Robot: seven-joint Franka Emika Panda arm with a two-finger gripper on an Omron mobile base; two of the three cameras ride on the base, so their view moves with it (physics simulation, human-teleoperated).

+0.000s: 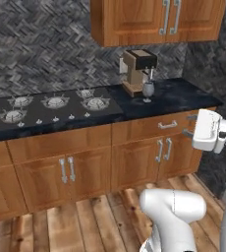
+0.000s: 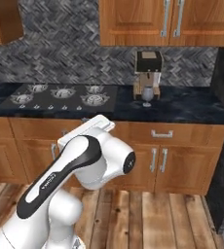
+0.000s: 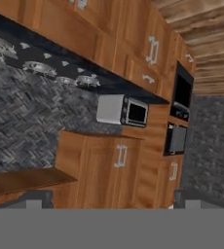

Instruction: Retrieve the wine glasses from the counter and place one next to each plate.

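Little of the task looks done — one wine glass (image 1: 148, 90) stands upright on the dark surface (image 1: 183, 96), just in front of the coffee machine (image 1: 137, 70) and right of the hob (image 1: 56, 107), ungrasped. The claw (image 3: 112, 198) is wide and empty — fetching and placing beside a plate remain.

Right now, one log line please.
gripper: open, empty | glass: upright on counter by coffee machine | not yet reached
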